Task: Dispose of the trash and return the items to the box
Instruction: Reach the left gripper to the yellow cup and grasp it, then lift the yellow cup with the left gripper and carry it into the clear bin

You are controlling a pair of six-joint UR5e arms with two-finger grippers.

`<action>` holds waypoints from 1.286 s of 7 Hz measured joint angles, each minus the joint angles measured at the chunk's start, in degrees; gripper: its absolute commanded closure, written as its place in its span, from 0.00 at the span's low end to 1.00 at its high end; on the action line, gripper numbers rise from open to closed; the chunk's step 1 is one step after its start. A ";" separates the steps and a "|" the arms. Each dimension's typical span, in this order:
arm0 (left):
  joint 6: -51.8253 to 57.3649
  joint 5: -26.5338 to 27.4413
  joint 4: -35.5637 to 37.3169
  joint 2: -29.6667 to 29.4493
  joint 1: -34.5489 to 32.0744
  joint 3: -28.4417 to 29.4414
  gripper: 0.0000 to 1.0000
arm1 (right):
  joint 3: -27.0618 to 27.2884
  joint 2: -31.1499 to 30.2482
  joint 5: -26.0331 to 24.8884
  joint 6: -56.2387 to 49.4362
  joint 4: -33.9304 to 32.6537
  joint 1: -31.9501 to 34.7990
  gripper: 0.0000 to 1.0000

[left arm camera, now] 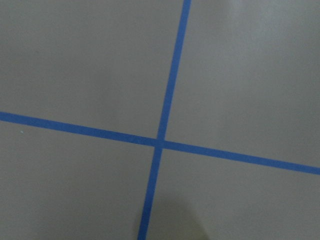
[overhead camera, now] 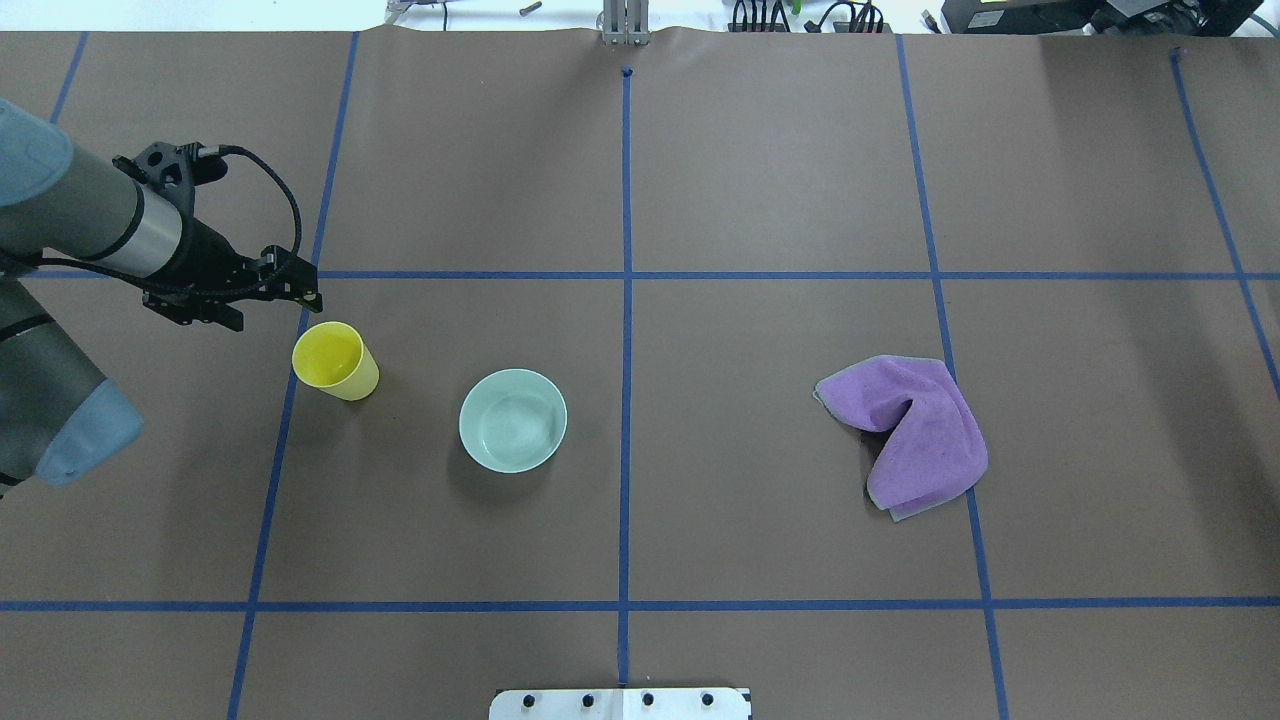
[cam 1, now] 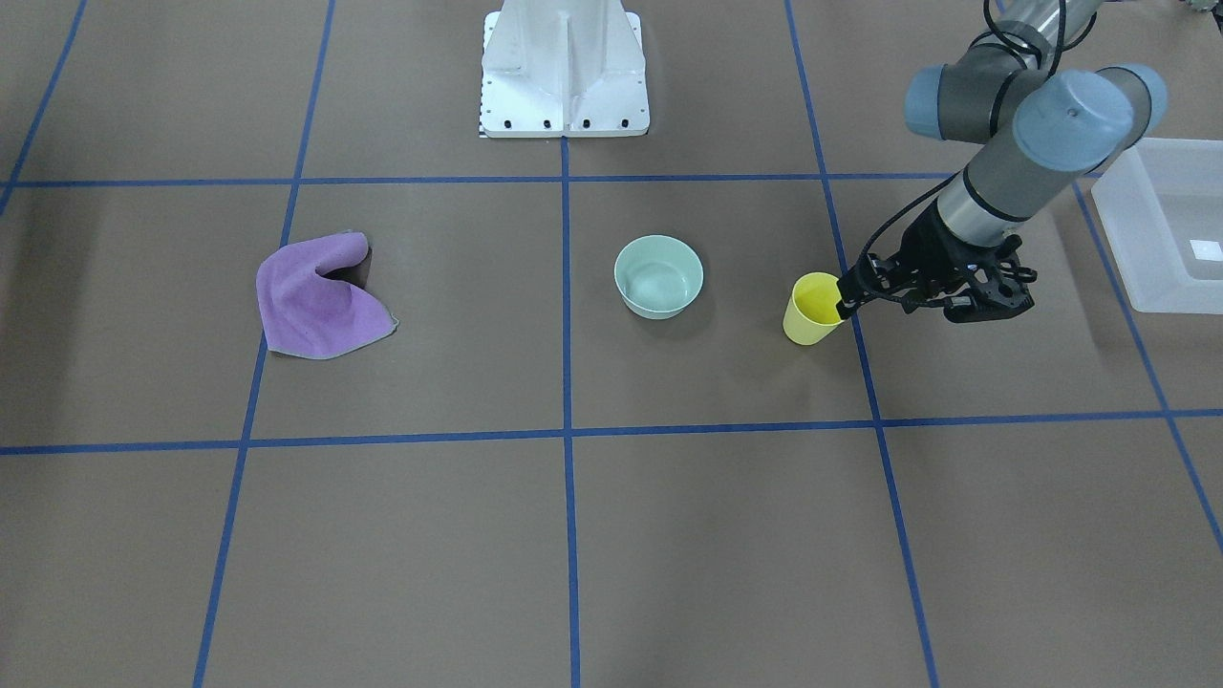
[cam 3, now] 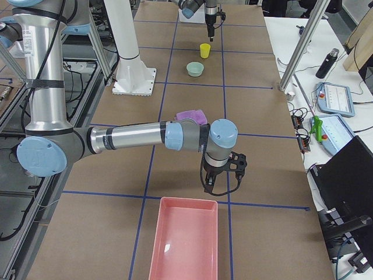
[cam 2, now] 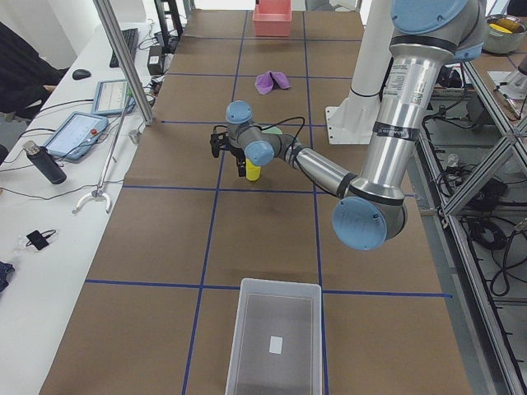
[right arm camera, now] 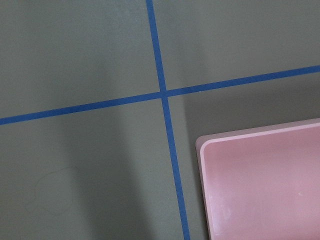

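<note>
Plainly, the left gripper [overhead camera: 312, 296] holds nothing. Its fingers look spread wide apart, hanging above the yellow cup [overhead camera: 335, 360] and slightly to the side away from the robot base.

The cup stands upright on the table, near the mint bowl [overhead camera: 513, 420] but not touching it. The box [cam 2: 255, 329] lies well apart at the table's left end.

The risk, as I judge it, is a descent with the fingers off-centre — they would strike the rim and tip so light a cup, perhaps rolling it toward the bowl.

The left arm reaches out long over the table, its wrist turned so the gripper points down. The right gripper [cam 3: 210, 185] hangs downward just beside the pink tray [cam 3: 183, 233] — it is spread open. The purple cloth [overhead camera: 910, 430] lies crumpled between the two arms.
</note>
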 measured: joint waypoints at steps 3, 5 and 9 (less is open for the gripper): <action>-0.17 0.27 -0.07 0.24 2.63 0.92 0.48 | -0.18 0.06 -0.03 0.00 0.00 0.00 0.00; -0.08 0.26 -0.15 0.13 2.95 2.16 0.98 | -0.31 0.01 -0.03 0.00 0.00 0.00 0.00; -0.42 -2.07 0.74 1.03 2.39 -1.25 1.00 | -0.50 -0.01 -0.03 0.00 0.00 0.00 0.00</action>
